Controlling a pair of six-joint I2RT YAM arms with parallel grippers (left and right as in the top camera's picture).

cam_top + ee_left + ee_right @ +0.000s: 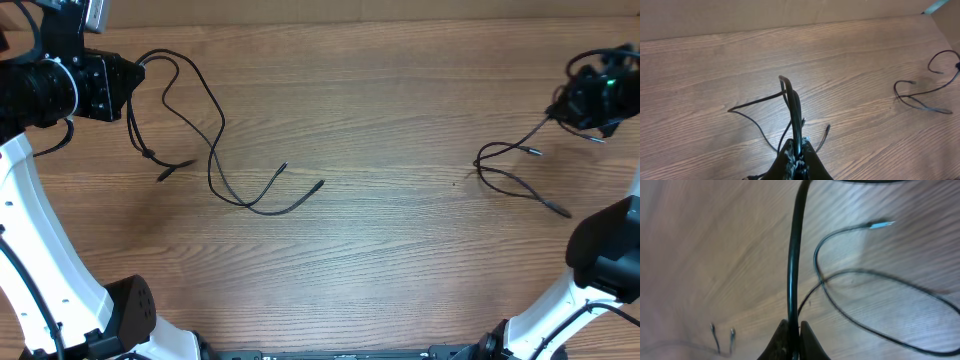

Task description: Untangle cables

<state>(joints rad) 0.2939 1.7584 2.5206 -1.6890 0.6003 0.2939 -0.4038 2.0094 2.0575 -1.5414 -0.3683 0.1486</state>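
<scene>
We saw the brown wood-grain table [400, 100] spreading beneath both end effectors, with the white-shelled arm links [40, 230] reaching in from its near edge. The left gripper [132, 74] had its fingers pressed together on the middle of a loose black cable bundle [215, 150]. In the left wrist view the strands of that bundle [795, 107] rose straight out from between the fingertips of that gripper [799, 150]. They then arched down to the wood ahead of it. The rest trailed away from the gripper in open loops, with several free ends lying apart on the table. The right gripper [556, 110] was likewise pinched shut, on a shorter black cable [510, 178]. Its wrist view showed that cable [792, 255] running up from the closed fingertips [794, 327]. The cable's loops lay on the wood just in front of the gripper. Its small silver-tipped plug [882, 225] rested ahead of the fingers, off to one side, well apart from the bundle at the other gripper.
</scene>
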